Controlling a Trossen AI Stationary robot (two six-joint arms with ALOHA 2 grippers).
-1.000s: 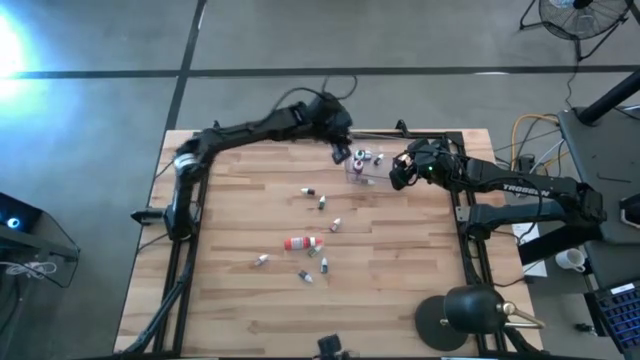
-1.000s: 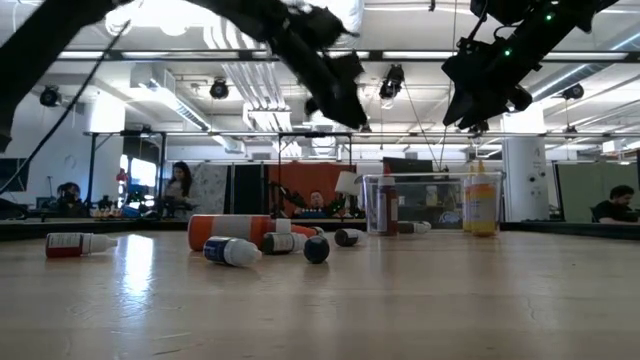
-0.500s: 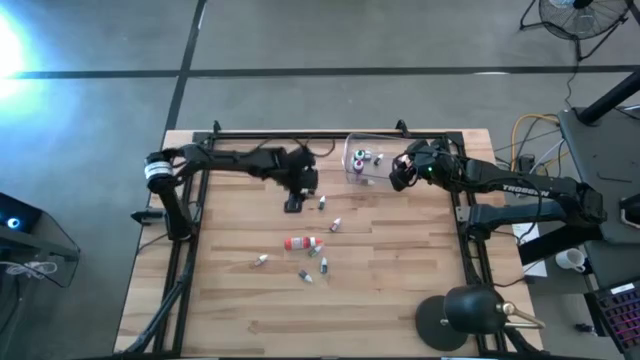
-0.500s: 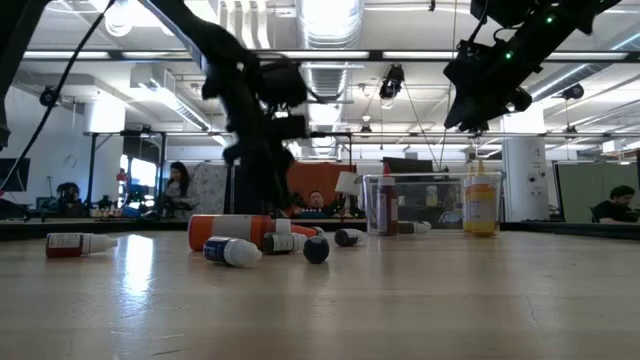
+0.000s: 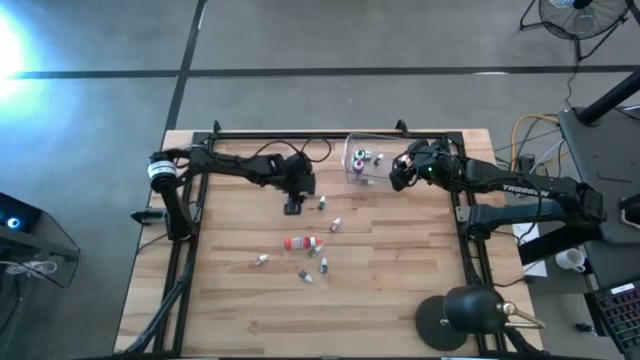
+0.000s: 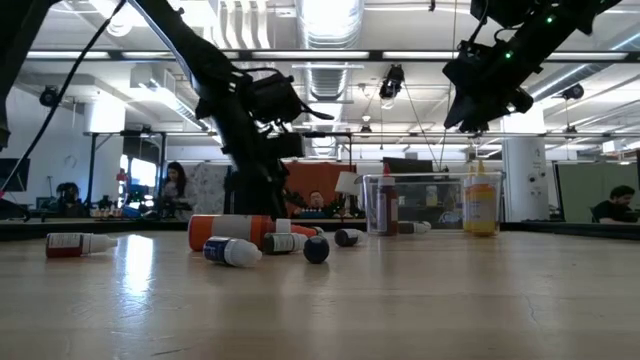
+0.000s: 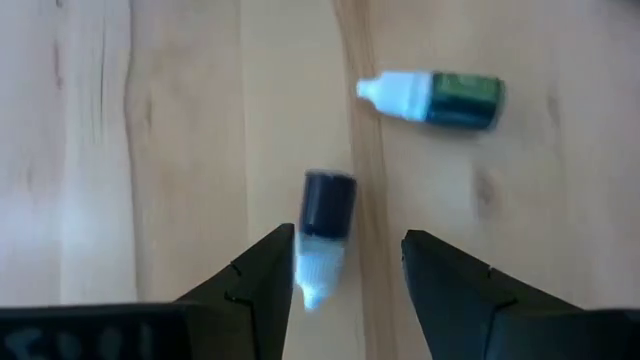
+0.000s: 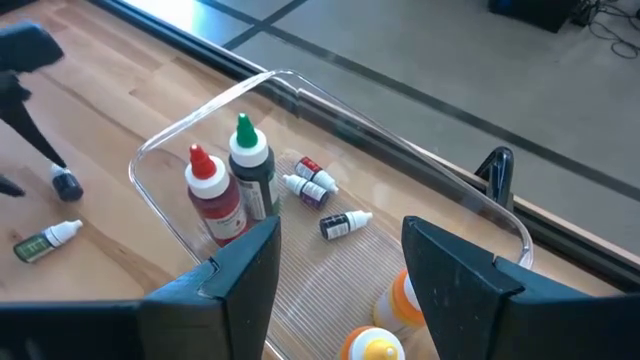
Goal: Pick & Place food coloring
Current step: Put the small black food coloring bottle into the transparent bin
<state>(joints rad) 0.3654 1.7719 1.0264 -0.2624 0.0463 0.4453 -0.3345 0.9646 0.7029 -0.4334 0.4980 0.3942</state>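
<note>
the clear plastic box (image 5: pixel 362 165) stands at the far edge of the table (image 5: pixel 240 300) and serves as the reference landmark.

left gripper (image 7: pixel 345 290): lowered to the table surface, well to the left of the box in the high view (image 5: pixel 293 205). its jaws are open. a small dark-bodied bottle with a white tip (image 7: pixel 322 232) lies flat between the jaws, close against one finger (image 7: pixel 262 285); contact cannot be confirmed. a second small bottle with a green label and white cap (image 7: pixel 436 97) lies on its side just beyond, apart from the jaws.

right gripper (image 8: pixel 340 270): held above the right end of the box (image 5: pixel 400 172). its jaws are open and hold nothing.

food coloring inside the box, per the right wrist view: a red bottle with a red-tipped white cap (image 8: pixel 212 195) and a dark bottle with a green cap (image 8: pixel 250 170) stand upright side by side at one end. three tiny bottles (image 8: pixel 315 188) lie flat on the box floor near them. two orange-and-white caps (image 8: pixel 385 320) show at the other end, partly hidden by the gripper.

food coloring outside the box, per the high view: a larger red-orange bottle (image 5: pixel 301 243) lies on its side well in front of the box, toward the table centre. several tiny bottles lie scattered around it (image 5: pixel 322 265), and one more (image 5: pixel 335 224) lies between it and the box.
</note>
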